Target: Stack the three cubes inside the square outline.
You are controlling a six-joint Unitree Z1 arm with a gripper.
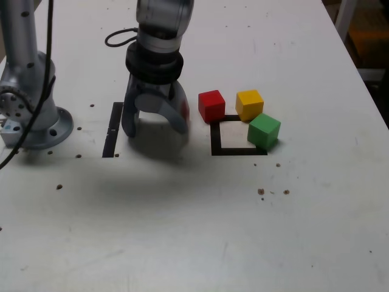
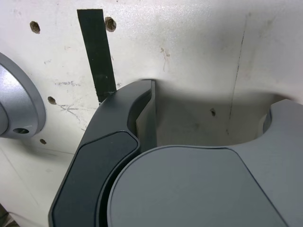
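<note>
we see grey metal gripper [image 1: 155, 129] open and empty over white tabletop [image 1: 146, 231], red, yellow, green matte cubes [image 1: 211, 106] around black-taped square outline [image 1: 215, 141]

Looks like a robotics lab or workshop, w/ a grey metal robot arm [image 1: 159, 58] over a scuffed white table [image 1: 152, 225] w/ drilled holes & black tape strip [image 1: 113, 130].

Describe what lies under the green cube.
The green cube covers the square outline's lower right corner in the exterior view; black tape leads up to it, but whatever its base covers stays hidden.
</note>
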